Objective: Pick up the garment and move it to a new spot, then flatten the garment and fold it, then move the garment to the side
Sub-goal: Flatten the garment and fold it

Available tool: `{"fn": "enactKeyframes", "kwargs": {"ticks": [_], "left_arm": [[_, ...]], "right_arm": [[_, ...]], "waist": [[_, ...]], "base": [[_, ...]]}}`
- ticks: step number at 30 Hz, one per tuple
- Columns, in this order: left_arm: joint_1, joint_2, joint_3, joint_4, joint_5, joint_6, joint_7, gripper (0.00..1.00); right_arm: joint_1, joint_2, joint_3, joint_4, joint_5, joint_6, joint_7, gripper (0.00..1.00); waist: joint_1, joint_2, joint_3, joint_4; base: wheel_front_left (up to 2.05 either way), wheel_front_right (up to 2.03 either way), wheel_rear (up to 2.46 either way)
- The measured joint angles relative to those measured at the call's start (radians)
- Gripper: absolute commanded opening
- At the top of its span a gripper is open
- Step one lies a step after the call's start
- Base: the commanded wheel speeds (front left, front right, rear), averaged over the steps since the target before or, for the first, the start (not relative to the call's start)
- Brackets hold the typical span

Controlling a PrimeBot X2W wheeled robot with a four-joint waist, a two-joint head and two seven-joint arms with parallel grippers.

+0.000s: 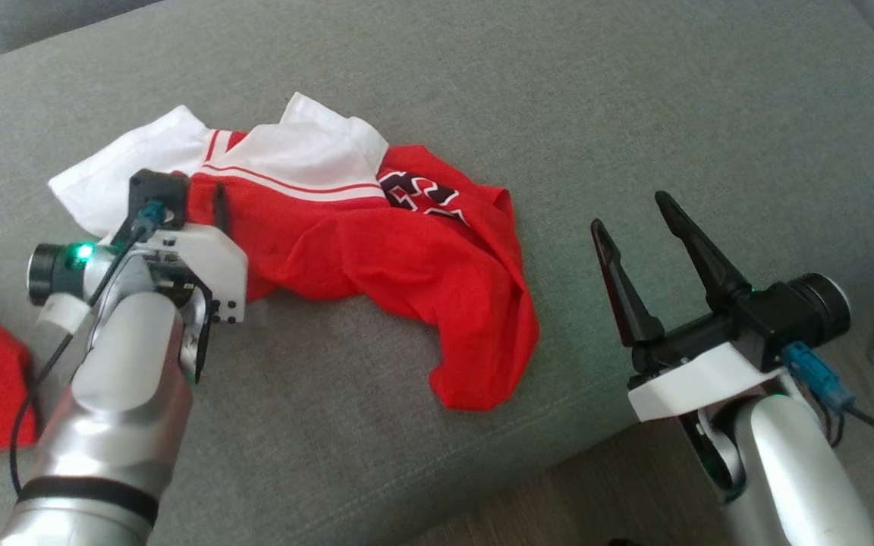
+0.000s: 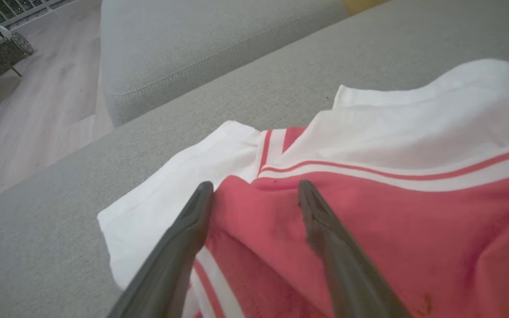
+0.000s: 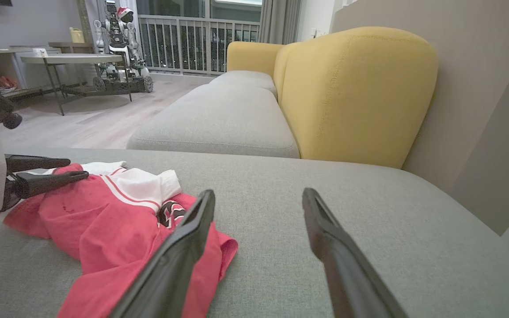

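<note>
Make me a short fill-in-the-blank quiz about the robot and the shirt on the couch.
1. The garment on the grey cushion is white and ____.
2. The left gripper is at the garment, its jaws ____.
3. The right gripper, apart from the garment, holds ____.
4. The sofa back beyond the cushion is ____.
Missing words: red; open; nothing; yellow.
</note>
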Motion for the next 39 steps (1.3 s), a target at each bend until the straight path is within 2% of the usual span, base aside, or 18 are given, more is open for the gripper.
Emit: {"fn": "enactKeyframes", "kwargs": {"ticks": [1, 2, 3, 9, 15, 19, 24, 28, 31, 34, 39], "left_arm": [[-0.010, 0.001, -0.007, 0.017, 0.006, -0.008, 0.005, 1.00], [-0.026, 0.001, -0.020, 0.051, 0.006, -0.024, 0.013, 0.45], [-0.031, 0.000, -0.023, 0.067, 0.006, -0.031, 0.020, 0.00], [-0.049, -0.011, -0.029, 0.126, 0.003, -0.040, 0.013, 0.00], [-0.085, -0.043, 0.001, 0.096, -0.046, -0.034, -0.144, 0.00], [-0.129, -0.084, 0.056, -0.015, -0.097, -0.003, -0.179, 0.00], [-0.114, -0.099, 0.121, -0.267, -0.110, 0.023, -0.184, 0.00], [0.066, -0.095, 0.139, -0.380, -0.110, 0.007, -0.187, 0.00], [0.267, -0.081, 0.130, -0.416, -0.113, -0.018, -0.187, 0.00], [0.434, -0.055, 0.117, -0.426, -0.113, -0.021, -0.187, 0.00], [0.561, -0.025, 0.106, -0.432, -0.112, -0.019, -0.187, 0.00]], "right_arm": [[-0.001, 0.000, -0.001, 0.002, 0.001, 0.000, -0.004, 1.00], [-0.003, 0.000, -0.002, 0.009, 0.001, 0.000, -0.005, 1.00], [-0.005, 0.000, -0.001, 0.012, 0.002, 0.000, -0.010, 1.00], [-0.022, 0.000, -0.004, 0.023, 0.006, 0.000, -0.014, 1.00], [-0.027, 0.001, -0.006, 0.036, 0.006, 0.000, -0.023, 1.00], [-0.041, 0.001, -0.002, 0.047, 0.006, 0.000, -0.026, 1.00], [-0.040, 0.001, -0.010, 0.057, 0.006, 0.000, -0.032, 1.00], [-0.036, 0.001, -0.017, 0.068, 0.006, 0.000, -0.035, 1.00], [-0.032, 0.000, -0.026, 0.076, 0.006, 0.000, -0.035, 1.00], [-0.026, 0.001, -0.033, 0.082, -0.001, 0.000, -0.035, 1.00], [0.005, 0.001, -0.023, 0.102, -0.002, 0.000, -0.030, 1.00]], "waist": [[0.0000, 0.0000, 0.003, -0.002], [0.0000, 0.0000, 0.007, -0.004], [0.0000, 0.0000, 0.007, -0.004], [0.0000, 0.0000, 0.006, 0.007], [0.0000, 0.0000, -0.014, 0.022], [0.0000, 0.0000, -0.036, 0.024], [0.0000, 0.0000, -0.057, 0.044], [0.0000, 0.0000, -0.078, 0.082], [0.0000, 0.0000, -0.097, 0.120], [0.0000, 0.0000, -0.118, 0.163], [0.0000, 0.0000, -0.154, 0.232]], "base": [[0.00, 0.00, 0.00], [0.00, 0.00, 0.00], [0.00, 0.00, 0.00], [0.00, 0.00, 0.00], [0.00, 0.00, 0.00], [0.00, 0.00, 0.00], [0.00, 0.00, 0.00], [0.00, 0.00, 0.00], [0.00, 0.00, 0.00], [0.00, 0.00, 0.00], [0.00, 0.00, 0.00]]}}
